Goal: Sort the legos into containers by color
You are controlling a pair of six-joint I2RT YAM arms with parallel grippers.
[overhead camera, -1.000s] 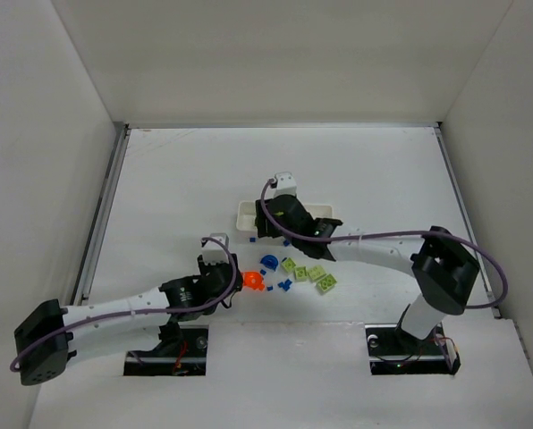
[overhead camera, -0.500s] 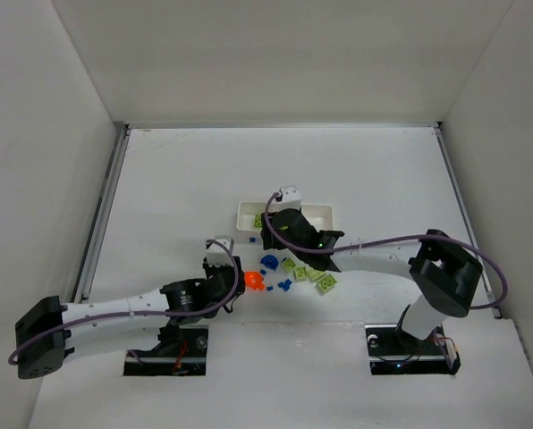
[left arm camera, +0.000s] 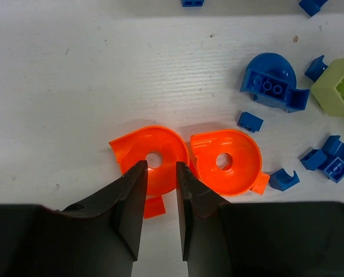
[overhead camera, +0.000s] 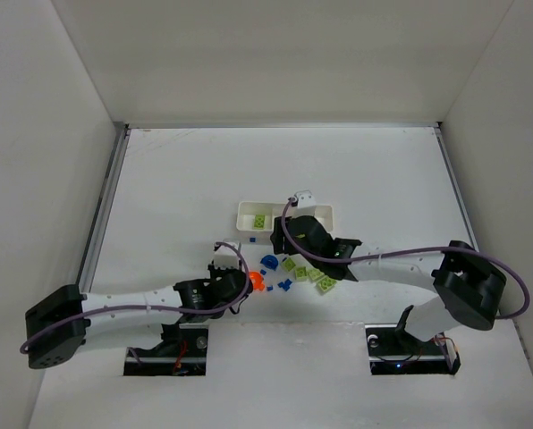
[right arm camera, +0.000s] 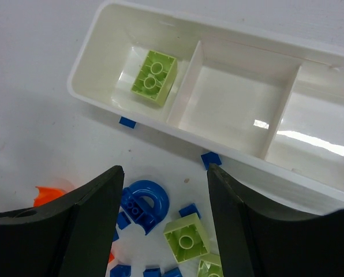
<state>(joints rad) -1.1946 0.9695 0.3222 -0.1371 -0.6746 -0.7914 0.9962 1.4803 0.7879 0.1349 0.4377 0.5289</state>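
The fingers of my left gripper stand close together, astride the near rim of an orange round brick lying on the table; whether they pinch it I cannot tell; a second orange round brick lies just beside it on the right; beyond that sits a blue arched brick among small blue bits. My right gripper is spread wide with nothing held, hanging over the table just beside the white tray; a lime brick lies in the tray's left end compartment; another lime brick lies on the table near the blue arch.
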